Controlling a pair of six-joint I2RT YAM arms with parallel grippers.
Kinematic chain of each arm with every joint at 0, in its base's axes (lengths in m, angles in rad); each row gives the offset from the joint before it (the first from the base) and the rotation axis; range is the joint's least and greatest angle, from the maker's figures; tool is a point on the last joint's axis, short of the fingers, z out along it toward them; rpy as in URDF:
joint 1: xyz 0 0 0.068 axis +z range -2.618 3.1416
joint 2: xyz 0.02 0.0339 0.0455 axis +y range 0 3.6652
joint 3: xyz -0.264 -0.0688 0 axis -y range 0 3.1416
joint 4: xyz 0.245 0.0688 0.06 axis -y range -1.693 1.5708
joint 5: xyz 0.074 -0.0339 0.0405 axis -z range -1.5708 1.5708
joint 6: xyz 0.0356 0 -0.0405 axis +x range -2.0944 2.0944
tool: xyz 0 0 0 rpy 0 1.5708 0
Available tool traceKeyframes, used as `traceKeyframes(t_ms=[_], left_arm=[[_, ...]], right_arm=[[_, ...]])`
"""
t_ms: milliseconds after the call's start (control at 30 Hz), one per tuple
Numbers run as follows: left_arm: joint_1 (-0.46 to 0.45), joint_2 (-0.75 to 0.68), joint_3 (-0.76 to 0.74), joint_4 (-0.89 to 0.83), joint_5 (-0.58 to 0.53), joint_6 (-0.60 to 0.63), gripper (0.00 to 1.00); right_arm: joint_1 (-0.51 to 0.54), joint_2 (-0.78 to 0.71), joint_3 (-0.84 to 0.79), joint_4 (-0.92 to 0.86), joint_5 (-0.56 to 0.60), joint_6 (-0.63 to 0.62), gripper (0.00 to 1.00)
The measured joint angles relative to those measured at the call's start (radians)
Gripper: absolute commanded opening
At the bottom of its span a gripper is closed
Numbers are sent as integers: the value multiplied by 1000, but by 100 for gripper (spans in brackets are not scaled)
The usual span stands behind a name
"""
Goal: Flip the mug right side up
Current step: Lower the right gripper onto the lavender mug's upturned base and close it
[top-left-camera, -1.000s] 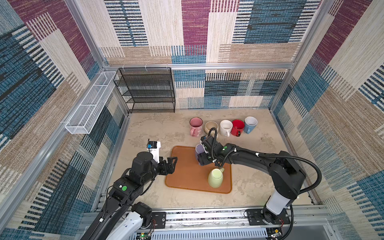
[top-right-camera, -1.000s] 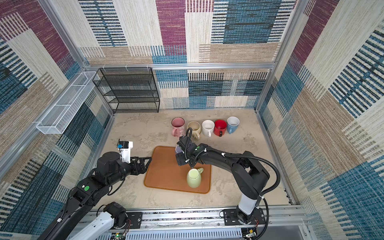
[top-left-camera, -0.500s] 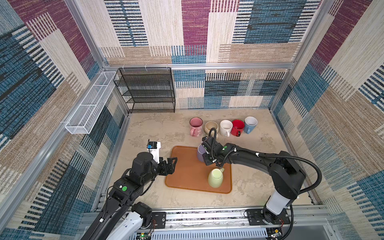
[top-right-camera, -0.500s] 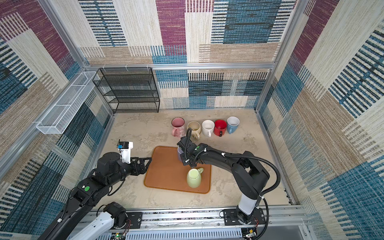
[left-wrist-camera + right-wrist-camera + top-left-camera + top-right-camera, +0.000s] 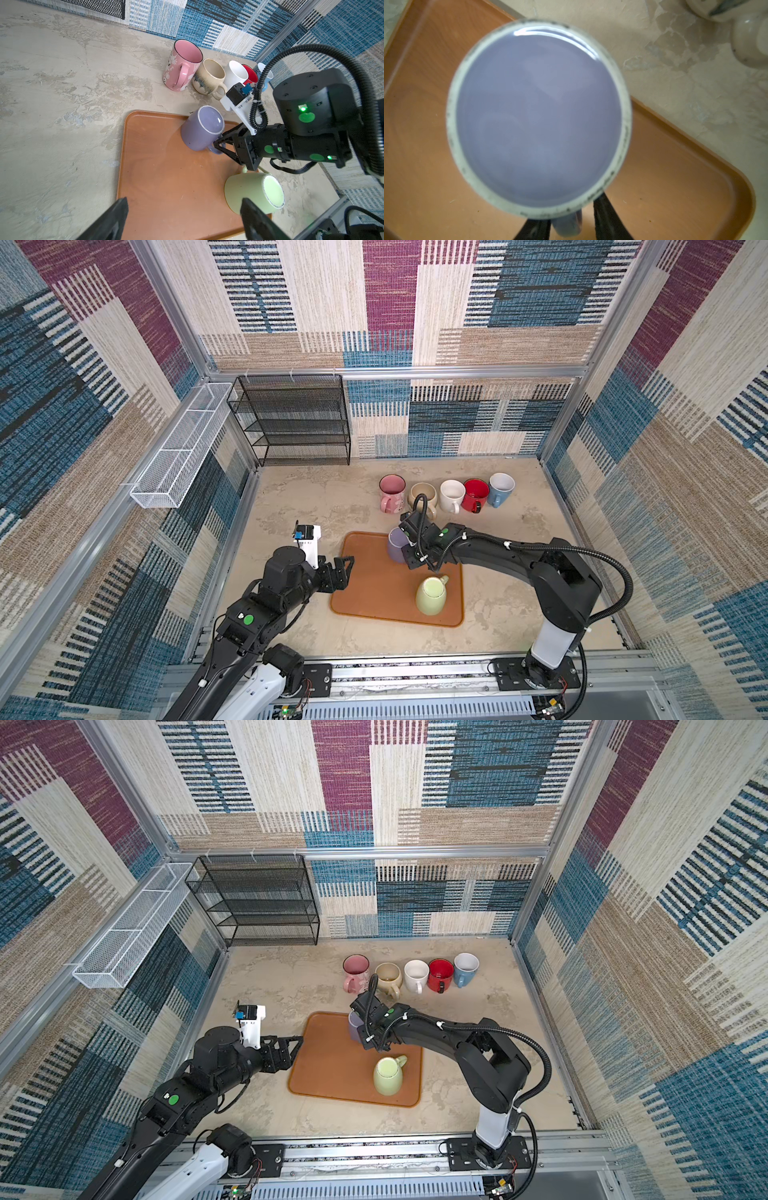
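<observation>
The right pincer [image 5: 218,141] comes in low and steep. Its two black fingers [image 5: 604,220] stand one on each side of the handle [image 5: 568,226] of the purple mug [image 5: 204,128]. They are drawn in narrow. A sliver of tray shows between one finger and the handle, so it cannot be told whether they already pinch it.

The handle is probably the chosen hold because it gives a firm purchase for rolling the mug over with a wrist turn, and the round body would be too wide.

Just ahead of the fingertips the mug rests base up, mouth down, on the orange tray [image 5: 166,176], near the middle of the tray's back edge. It has not yet been righted.

On the flank of the pincer toward its own arm's base, a green mug [image 5: 249,191] sits on the same tray. It also looks to be base up, and it is close enough that a wide swing could clip it.

On the opposite flank, off the tray, a row of five upright mugs [image 5: 446,493] stands mouth up, likely where righted mugs end up.

Straight ahead, across the bare tray, the left pincer [image 5: 347,571] hovers at the tray's edge. Its fingers are spread wide and hold nothing, and it appears to be kept clear of the work.

Farthest off, a black wire rack [image 5: 297,423] stands against the back wall.
</observation>
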Motion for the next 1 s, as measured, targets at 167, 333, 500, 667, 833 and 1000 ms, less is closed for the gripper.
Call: traceKeyframes(t_ms=[167,333,500,667,833,1000], left_arm=[[0,0,-6,0,0,0,90],[0,0,-6,1,4,0,90],[0,-1,-9,2,5,0,90],[0,6,-12,3,5,0,90],[0,7,-12,8,5,0,90],[0,16,-12,8,5,0,90]], right_arm=[[-2,20,21,0,3,-6,31],[-1,33,39,-3,3,-14,38],[-1,35,44,-4,-11,-41,35],[-1,41,48,-17,-32,-69,37],[-1,42,50,-34,-35,-94,38],[-1,51,65,-37,-43,-108,33]])
